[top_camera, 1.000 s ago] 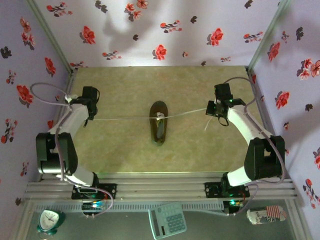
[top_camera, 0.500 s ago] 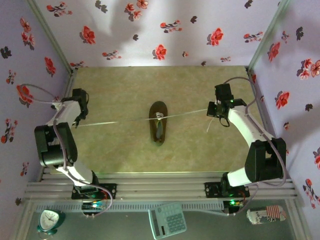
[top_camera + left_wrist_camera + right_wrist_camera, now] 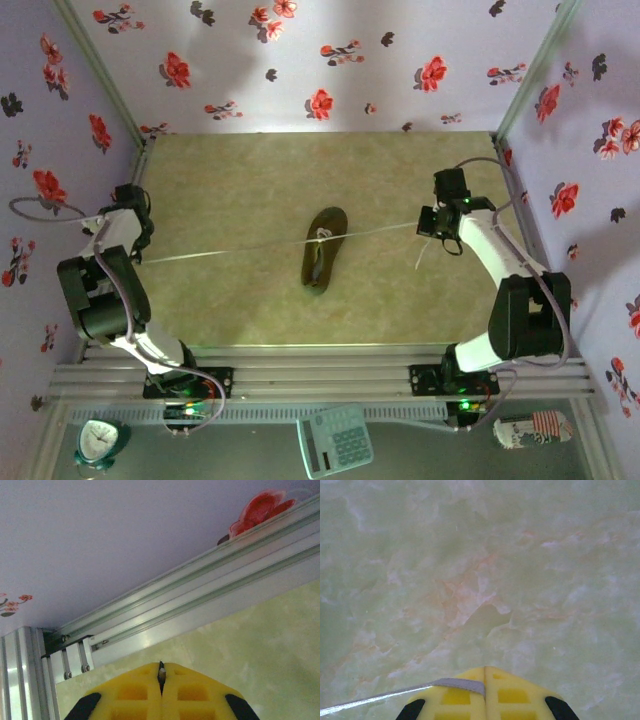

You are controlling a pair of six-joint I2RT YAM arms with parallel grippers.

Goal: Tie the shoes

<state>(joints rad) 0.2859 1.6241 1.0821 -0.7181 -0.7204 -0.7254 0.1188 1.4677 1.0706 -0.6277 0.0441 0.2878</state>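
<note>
While both jaws clamp laces (image 3: 240, 249) taut — shoe (image 3: 325, 252) midway between, well apart.

Clock (image 3: 100, 441), calculator (image 3: 335, 441) and can (image 3: 533, 430) line the near ledge.

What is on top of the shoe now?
The white lace crosses the middle of the shoe, pulled taut toward both sides. Whether a knot has formed there is too small to tell.
</note>
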